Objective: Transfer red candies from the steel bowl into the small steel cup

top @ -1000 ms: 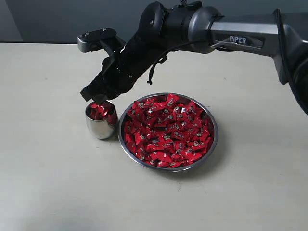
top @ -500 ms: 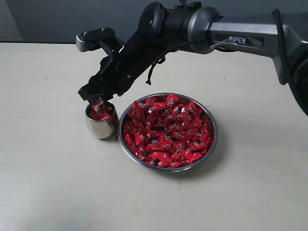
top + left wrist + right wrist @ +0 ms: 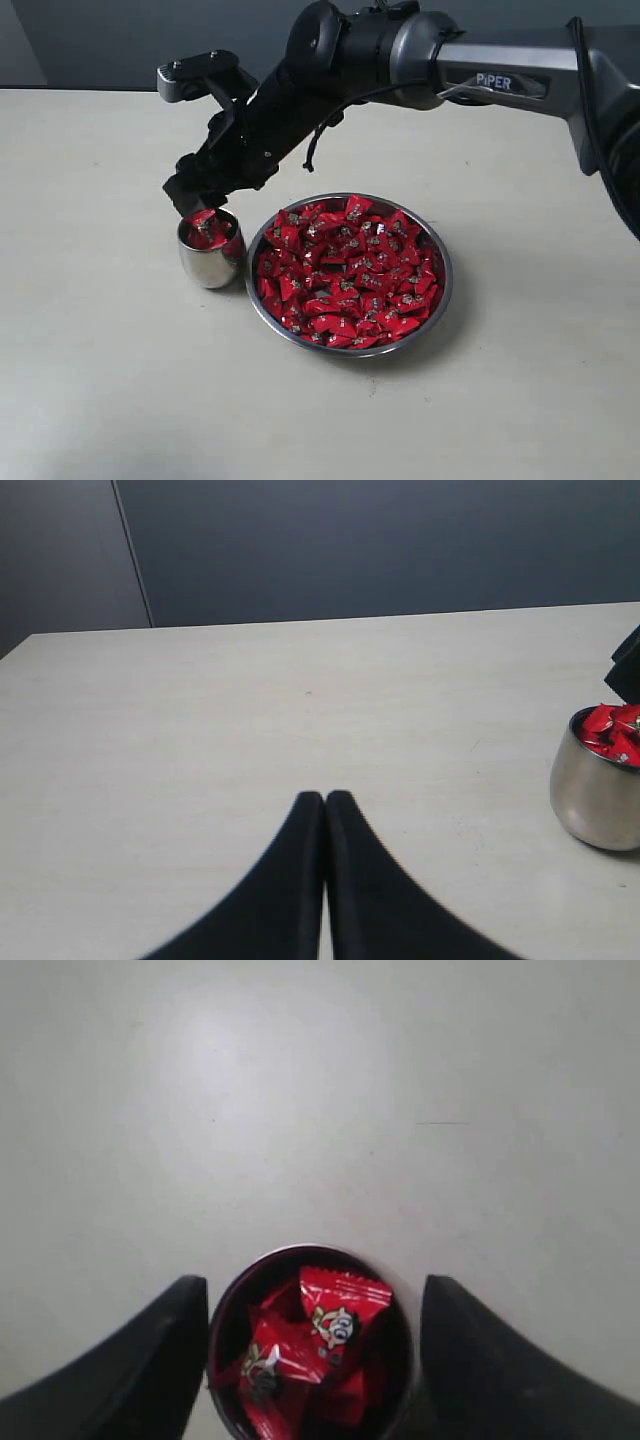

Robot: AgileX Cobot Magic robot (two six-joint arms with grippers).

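The steel bowl (image 3: 443,272) sits mid-table, heaped with red candies (image 3: 345,270). Just left of it stands the small steel cup (image 3: 208,264), holding several red candies (image 3: 207,229), one poking above the rim. My right gripper (image 3: 196,206) hangs directly over the cup, open, with nothing between its fingers. In the right wrist view the cup (image 3: 300,1252) and its candies (image 3: 335,1315) lie between the spread fingers of the right gripper (image 3: 315,1295). The left gripper (image 3: 325,800) is shut and empty, well above bare table, with the cup (image 3: 595,798) off to one side.
The right arm (image 3: 480,70) reaches in from the upper right, passing above the bowl's far rim. The pale table (image 3: 120,380) ends at a dark wall (image 3: 120,40) behind.
The right gripper's jaws spread wide and a red candy left them, landing on top of those in the cup. The gripper stayed above the cup.
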